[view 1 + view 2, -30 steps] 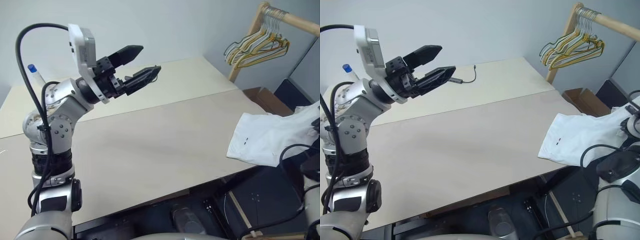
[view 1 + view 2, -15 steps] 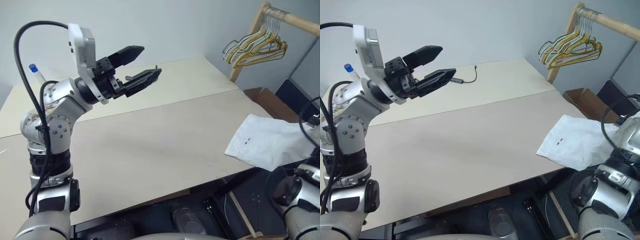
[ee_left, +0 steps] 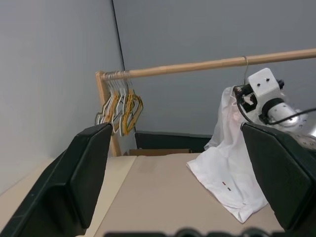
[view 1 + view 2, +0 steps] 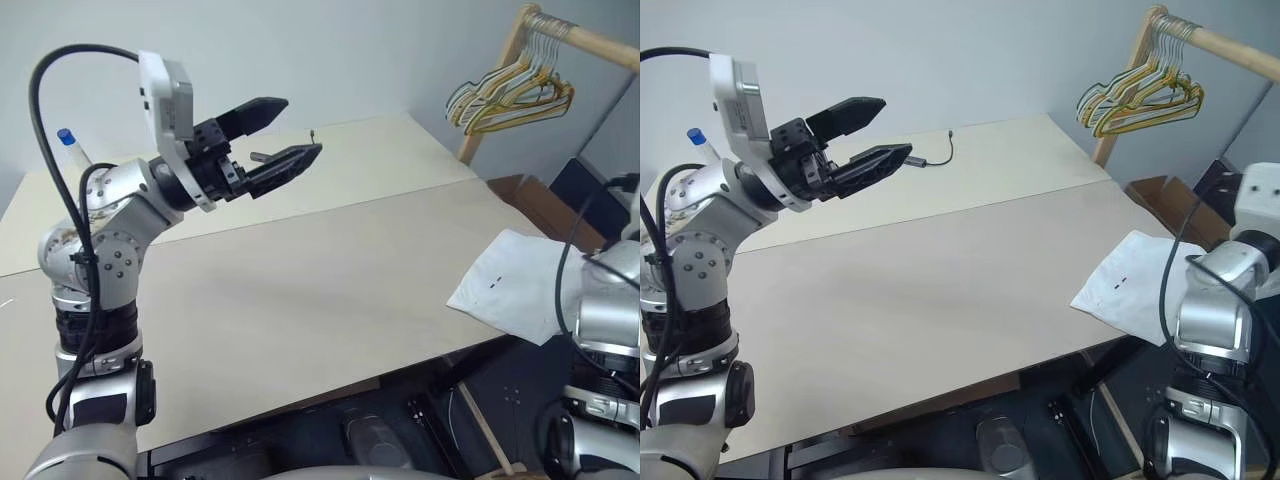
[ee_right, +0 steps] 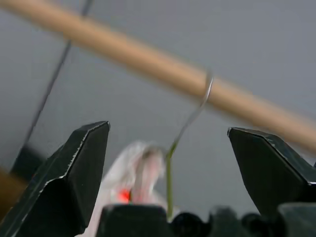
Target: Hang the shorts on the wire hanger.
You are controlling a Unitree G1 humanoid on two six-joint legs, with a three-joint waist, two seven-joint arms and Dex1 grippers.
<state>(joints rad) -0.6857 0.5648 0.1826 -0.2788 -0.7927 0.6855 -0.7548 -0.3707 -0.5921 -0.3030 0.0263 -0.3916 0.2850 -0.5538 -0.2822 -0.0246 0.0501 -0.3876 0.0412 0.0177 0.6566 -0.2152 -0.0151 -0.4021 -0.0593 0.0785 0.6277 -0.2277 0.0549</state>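
The counter (image 4: 300,290) carries only the lower part of the shorts (image 3: 232,173), spread flat at its right edge, while their upper part is drawn up to the wire hanger (image 5: 190,121), whose hook is seen over the wooden rail (image 3: 207,64). A bunch of yellow and dark hangers (image 4: 510,95) is hung at the rail's other end. The left end effector (image 4: 275,135) is held above the counter with its fingers spread and nothing between them. The right end effector (image 5: 168,163) is likewise spread wide, empty, near the hanger's hook. The cloth is judged thin, light and limp; the gathered waistband would best be taken, since the wire is thin and easily swung.
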